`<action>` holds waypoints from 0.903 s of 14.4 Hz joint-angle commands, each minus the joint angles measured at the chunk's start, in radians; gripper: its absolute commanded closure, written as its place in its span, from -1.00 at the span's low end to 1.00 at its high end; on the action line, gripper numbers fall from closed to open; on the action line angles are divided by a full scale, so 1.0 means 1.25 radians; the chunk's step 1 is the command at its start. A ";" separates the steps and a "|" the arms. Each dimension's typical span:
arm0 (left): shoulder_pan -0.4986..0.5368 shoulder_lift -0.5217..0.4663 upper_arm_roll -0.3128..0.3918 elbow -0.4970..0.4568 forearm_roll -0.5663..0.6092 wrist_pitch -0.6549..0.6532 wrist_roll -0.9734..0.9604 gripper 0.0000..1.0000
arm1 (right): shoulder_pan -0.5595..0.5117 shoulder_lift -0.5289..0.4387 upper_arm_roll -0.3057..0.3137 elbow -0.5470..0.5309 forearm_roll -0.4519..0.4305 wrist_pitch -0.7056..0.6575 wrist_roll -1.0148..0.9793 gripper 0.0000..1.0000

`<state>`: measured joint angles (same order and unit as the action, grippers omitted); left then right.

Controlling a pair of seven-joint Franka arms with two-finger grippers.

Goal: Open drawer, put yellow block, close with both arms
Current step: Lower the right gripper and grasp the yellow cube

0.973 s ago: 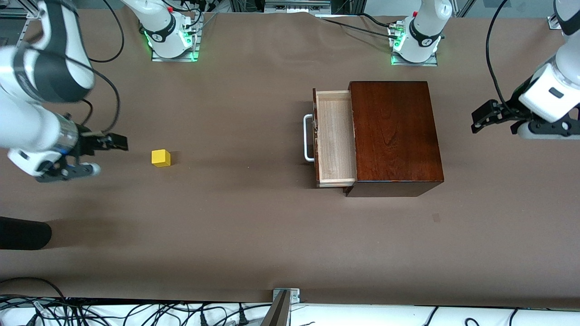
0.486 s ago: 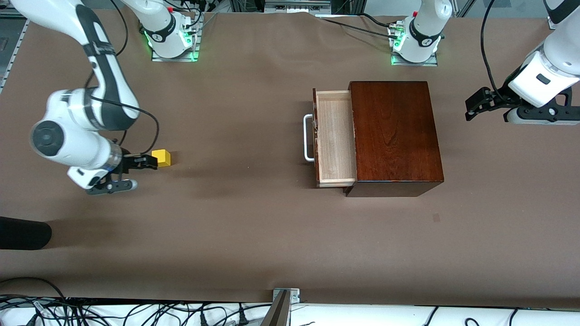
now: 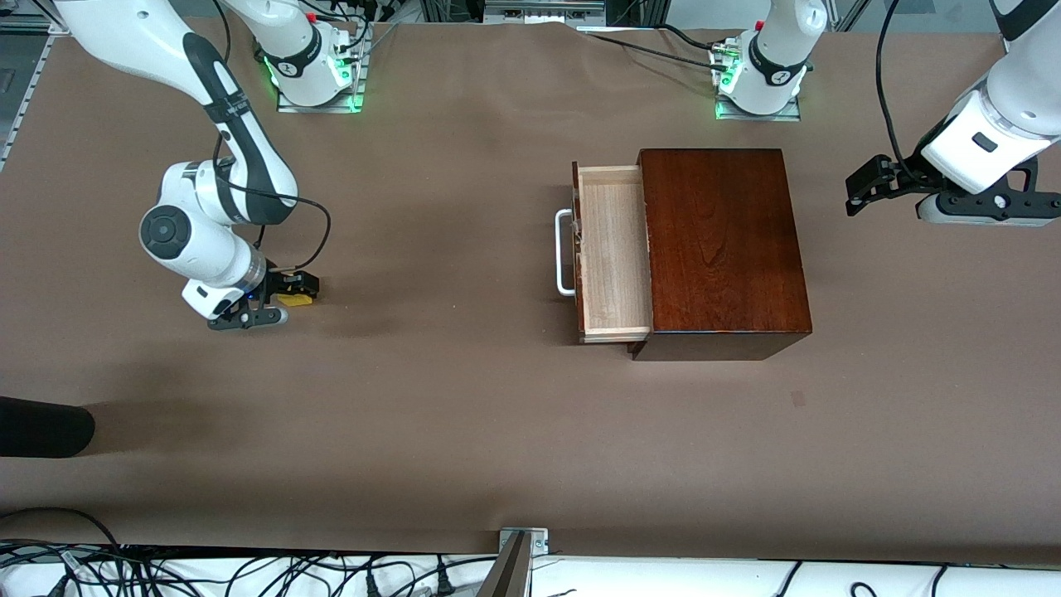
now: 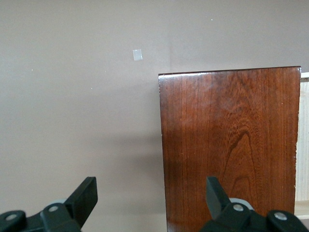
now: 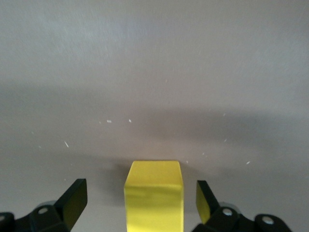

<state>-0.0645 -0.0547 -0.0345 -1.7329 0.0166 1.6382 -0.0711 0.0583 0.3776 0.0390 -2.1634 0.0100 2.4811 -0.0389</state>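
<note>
The yellow block (image 3: 293,299) sits on the table toward the right arm's end. My right gripper (image 3: 297,290) is low around it, open, with the block (image 5: 154,199) between the fingers (image 5: 73,199) and gaps on both sides. The drawer (image 3: 612,249) stands pulled out of the dark wooden box (image 3: 721,249), its white handle (image 3: 563,253) facing the right arm's end; the tray looks empty. My left gripper (image 3: 866,189) is open in the air beside the box at the left arm's end; the box (image 4: 229,145) shows in the left wrist view between its fingertips (image 4: 87,193).
A black object (image 3: 41,426) lies at the table edge nearer the front camera than the block. A small pale mark (image 3: 797,399) is on the table nearer the camera than the box. Cables run along the front edge.
My right arm has swung in and lowered, bringing its open gripper from beside the block to around it. My left gripper has drifted slightly toward the box and up the view.
</note>
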 commanded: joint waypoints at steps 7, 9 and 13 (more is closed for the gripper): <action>-0.002 -0.002 -0.002 0.016 -0.003 -0.017 0.013 -1.00 | 0.004 -0.008 0.001 -0.054 0.012 0.022 0.003 0.52; -0.002 -0.002 -0.002 0.016 -0.003 -0.017 0.013 -1.00 | 0.004 -0.012 0.001 -0.049 0.012 0.012 -0.002 1.00; -0.002 0.006 -0.002 0.030 -0.002 -0.017 0.018 -1.00 | 0.005 -0.038 0.040 0.042 0.003 -0.091 -0.024 1.00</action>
<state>-0.0656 -0.0548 -0.0364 -1.7277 0.0166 1.6363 -0.0667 0.0597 0.3653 0.0468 -2.1796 0.0092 2.4710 -0.0493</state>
